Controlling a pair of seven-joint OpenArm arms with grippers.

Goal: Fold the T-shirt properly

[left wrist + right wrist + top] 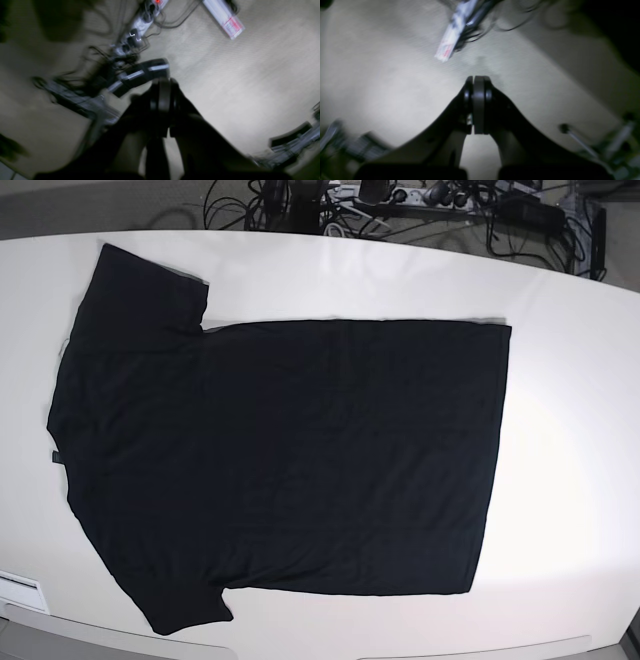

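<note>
The large black short-sleeved cloth T-shirt [280, 455] lies flat across the white tabletop [575, 430], long axis left to right, sleeves toward the left edge, while the left tool [163, 98] and right tool [478, 105], both pressed together and empty, are off the tabletop over the floor, neither clearly nearer.

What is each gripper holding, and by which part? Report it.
Nothing is held. The left gripper and right gripper are both shut on nothing, off the table; the T-shirt lies flat, untouched.

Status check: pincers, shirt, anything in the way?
Left pincer shut, empty. Right pincer shut, empty. T-shirt flat on the table, plain black side up, unfolded. Nothing on it.
</note>
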